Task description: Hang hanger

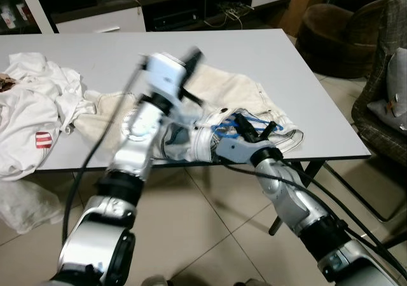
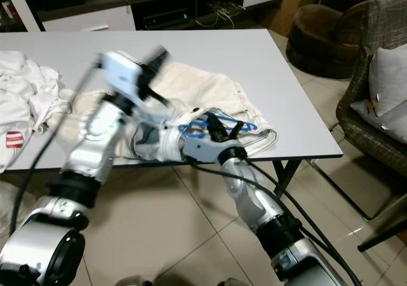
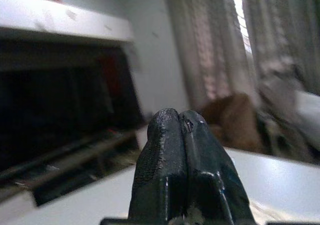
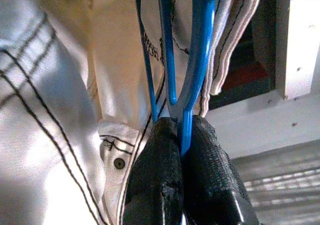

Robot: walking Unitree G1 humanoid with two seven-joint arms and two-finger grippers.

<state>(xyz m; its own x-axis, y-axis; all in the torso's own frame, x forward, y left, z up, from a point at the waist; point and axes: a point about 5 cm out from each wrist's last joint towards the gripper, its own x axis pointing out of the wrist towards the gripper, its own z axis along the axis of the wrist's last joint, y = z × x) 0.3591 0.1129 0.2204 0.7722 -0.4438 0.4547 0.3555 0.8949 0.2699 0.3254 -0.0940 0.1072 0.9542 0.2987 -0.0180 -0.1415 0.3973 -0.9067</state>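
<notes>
A blue hanger (image 1: 245, 126) lies over a cream garment (image 1: 235, 98) at the near edge of the grey table (image 1: 267, 51). My right gripper (image 1: 240, 128) is shut on the hanger; in the right wrist view its fingertips (image 4: 202, 150) pinch the blue hanger (image 4: 192, 75) against the garment. My left gripper (image 1: 194, 56) is raised above the garment, blurred, fingers (image 3: 172, 160) pressed together with nothing between them.
A heap of white clothes (image 1: 35, 102) lies on the table's left end. A brown armchair (image 1: 337, 32) and a grey chair with a cushion (image 1: 388, 102) stand to the right. A dark media cabinet (image 1: 159, 6) runs behind the table.
</notes>
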